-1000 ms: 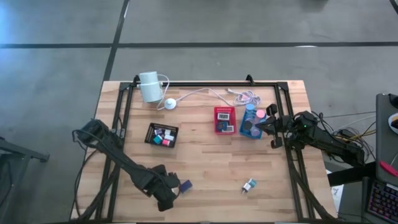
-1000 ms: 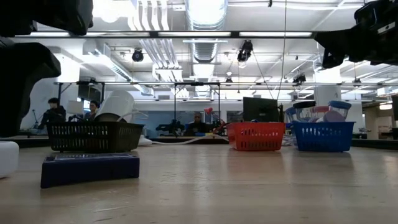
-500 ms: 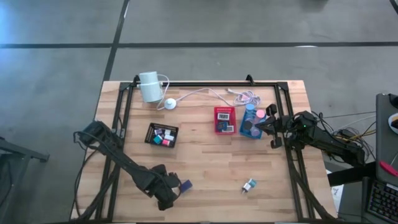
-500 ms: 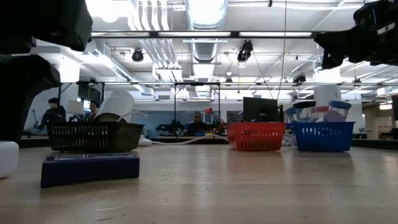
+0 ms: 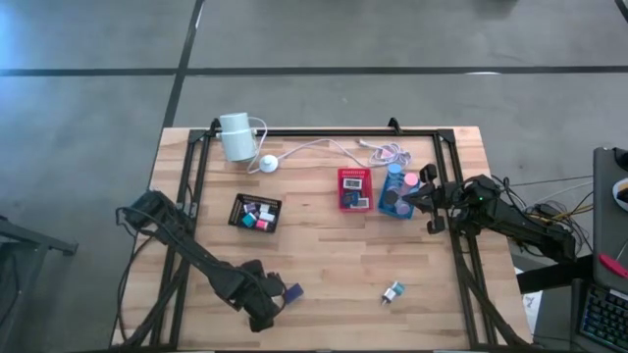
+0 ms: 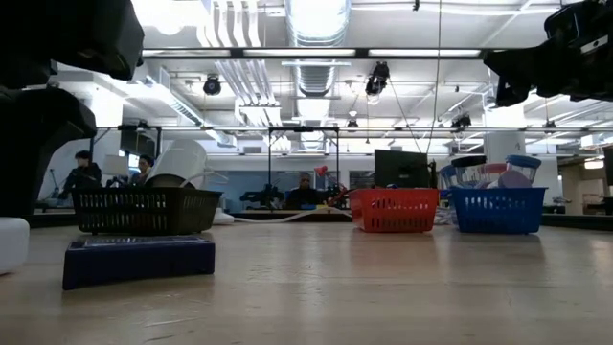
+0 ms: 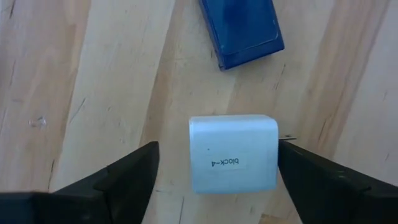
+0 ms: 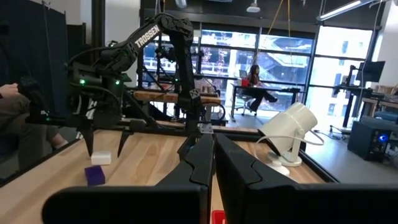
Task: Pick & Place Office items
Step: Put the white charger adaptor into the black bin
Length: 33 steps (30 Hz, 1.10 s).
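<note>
Wooden planks of the table [image 5: 324, 255] fill the left wrist view, and nearest the camera the left gripper [image 7: 214, 165] stands with its jaws spread around a white block [image 7: 232, 153], a finger on either side and only the right one up against it. Over the last second the jaws have narrowed slightly, so closing on the block looks to be the step in hand. Just beyond lies a blue block [image 7: 242, 28]. Farther up the table sits the black tray [image 5: 255, 213] already holding several small pieces, then the red tray [image 5: 353, 188] and blue tray [image 5: 396, 192]. Beside these the right gripper [image 8: 213, 163] waits, clenched and empty.
</note>
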Motion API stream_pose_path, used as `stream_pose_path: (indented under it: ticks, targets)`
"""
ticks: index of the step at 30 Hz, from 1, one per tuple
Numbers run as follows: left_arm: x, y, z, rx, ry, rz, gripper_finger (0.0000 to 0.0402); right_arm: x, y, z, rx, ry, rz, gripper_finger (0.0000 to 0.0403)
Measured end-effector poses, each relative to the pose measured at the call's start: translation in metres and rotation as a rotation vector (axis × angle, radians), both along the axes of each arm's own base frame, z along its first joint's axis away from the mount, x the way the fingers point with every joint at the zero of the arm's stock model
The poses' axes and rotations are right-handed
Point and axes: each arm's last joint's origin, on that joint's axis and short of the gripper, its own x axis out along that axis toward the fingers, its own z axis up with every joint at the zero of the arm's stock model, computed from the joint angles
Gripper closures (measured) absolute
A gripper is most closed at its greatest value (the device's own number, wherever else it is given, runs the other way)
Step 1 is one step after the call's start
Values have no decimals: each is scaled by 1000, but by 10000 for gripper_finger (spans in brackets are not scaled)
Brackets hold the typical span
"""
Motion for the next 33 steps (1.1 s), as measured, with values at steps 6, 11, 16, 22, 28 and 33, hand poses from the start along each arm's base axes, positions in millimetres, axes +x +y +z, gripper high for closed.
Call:
stream_pose_path:
  ticks: [6, 11, 16, 22, 28, 33]
  targets:
    - [2, -1, 0, -12, -18, -15, 160, 0, 0, 0, 0, 2, 0, 392]
    - [2, -1, 1, -29, -9, -15, 211, 0, 0, 0, 1, 3, 0, 392]
    - [2, -1, 1, -34, -4, -14, 211, 0, 0, -1, 2, 6, 0, 392]
    - [1, 1, 10, -48, -26, -17, 211, 0, 0, -1, 2, 6, 0, 392]
    - [-5, 10, 51, -17, -205, -49, 211, 0, 0, -1, 3, 8, 0, 392]
    - [-20, 26, 105, 18, -427, -101, 211, 0, 0, -1, 3, 6, 1, 392]
